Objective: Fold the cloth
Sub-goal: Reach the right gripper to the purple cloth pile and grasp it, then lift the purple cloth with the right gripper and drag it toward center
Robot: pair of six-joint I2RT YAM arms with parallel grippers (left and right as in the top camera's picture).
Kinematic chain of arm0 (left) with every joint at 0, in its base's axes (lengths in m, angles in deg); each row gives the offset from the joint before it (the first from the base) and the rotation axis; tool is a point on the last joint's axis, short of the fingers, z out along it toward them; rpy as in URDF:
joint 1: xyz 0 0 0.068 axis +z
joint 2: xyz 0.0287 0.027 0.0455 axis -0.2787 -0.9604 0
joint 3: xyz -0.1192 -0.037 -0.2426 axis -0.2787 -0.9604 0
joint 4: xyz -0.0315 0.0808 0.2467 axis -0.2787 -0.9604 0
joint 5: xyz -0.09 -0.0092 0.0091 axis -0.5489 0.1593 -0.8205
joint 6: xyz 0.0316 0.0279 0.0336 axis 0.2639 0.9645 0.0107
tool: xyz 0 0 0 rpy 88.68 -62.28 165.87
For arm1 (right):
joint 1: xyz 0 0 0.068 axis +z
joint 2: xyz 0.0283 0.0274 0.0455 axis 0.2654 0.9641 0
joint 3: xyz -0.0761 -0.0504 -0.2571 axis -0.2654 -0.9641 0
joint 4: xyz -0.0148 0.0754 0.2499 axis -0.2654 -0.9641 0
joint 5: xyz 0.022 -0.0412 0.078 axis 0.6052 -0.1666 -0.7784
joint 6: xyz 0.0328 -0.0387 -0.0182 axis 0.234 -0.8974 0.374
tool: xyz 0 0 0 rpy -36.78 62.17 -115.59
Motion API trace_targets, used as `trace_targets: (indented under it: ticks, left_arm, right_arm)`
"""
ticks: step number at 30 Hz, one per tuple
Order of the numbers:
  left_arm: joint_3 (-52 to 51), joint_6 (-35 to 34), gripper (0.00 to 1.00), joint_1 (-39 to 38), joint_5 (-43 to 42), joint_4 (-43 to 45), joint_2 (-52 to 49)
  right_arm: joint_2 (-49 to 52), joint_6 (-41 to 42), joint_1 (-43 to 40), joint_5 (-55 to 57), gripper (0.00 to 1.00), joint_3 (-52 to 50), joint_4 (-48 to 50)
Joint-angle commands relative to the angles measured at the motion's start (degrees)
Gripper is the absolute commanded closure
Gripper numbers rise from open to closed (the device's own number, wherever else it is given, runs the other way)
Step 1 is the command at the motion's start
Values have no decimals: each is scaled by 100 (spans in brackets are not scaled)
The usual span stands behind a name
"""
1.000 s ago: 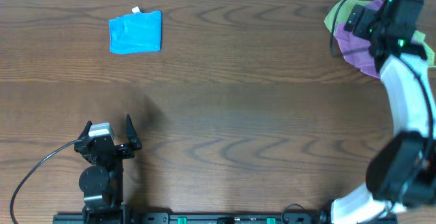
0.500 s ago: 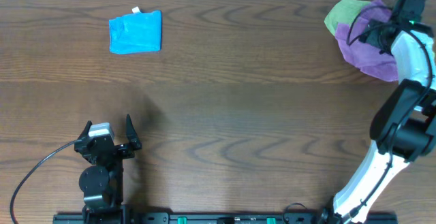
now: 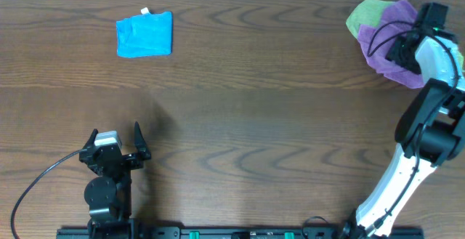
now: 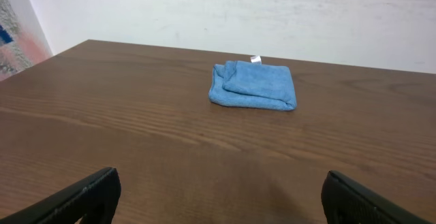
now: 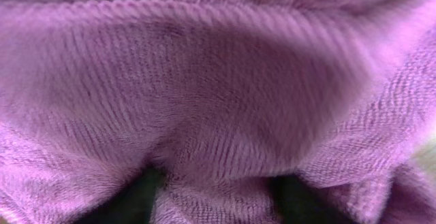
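The cloth, pinkish-purple and fuzzy, lies crumpled at the table's far right corner. It fills the right wrist view. My right gripper is pressed down into its near right part. In the right wrist view a bunched fold sits between the two dark fingers, and the gripper is closing on it. My left gripper rests near the front left, far from the cloth. Its jaws stand open and empty over bare wood.
A lime green cloth lies partly under the purple one at the far right. A folded bright blue cloth with a white tag sits at the far left, also ahead of the left gripper. The table's back edge meets a white wall.
My right gripper has swung to the cloth's right side, sunk into it, and begun closing its jaws on a fold. The left arm has not moved.
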Motion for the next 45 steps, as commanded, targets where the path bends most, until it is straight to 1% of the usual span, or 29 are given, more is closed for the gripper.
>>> trace_targets:
  ticks: [1,2,3,8,12,20,24,30,33,39,45]
  left_arm:
    - [-83,83,4,-28,87,-319,44]
    - [-83,83,5,-28,87,-319,44]
    - [-83,81,5,-28,87,-319,44]
    - [-83,83,5,-28,87,-319,44]
    - [-83,83,5,-28,87,-319,44]
    - [-83,83,5,-28,87,-319,44]
    - [-83,81,5,-28,87,-319,44]
    - [-83,83,5,-28,87,-319,44]
    - [-83,83,4,-28,87,-319,44]
    - [-83,83,5,-28,87,-319,44]
    - [-83,83,4,-28,87,-319,44]
  right_arm:
    - [59,195,-35,-175,85,83,-9]
    - [42,256,-35,-175,95,83,-2]
    - [39,306,-35,-179,99,85,2]
    - [-114,363,-20,-304,99,210,-22]
    - [-422,363,-9,-490,99,446,-142]
    - [-1672,332,24,-800,98,592,-205]
    - [-2347,-345,173,-793,98,592,-798]
    - [-3252,-942,682,-671,98,590,-2046]
    - [-3674,-1401,1047,-664,98,590,-2542]
    - [-4771,-1294,1628,-885,99,533,-2750]
    - [-5899,-1449,2413,-938,98,415,-3029]
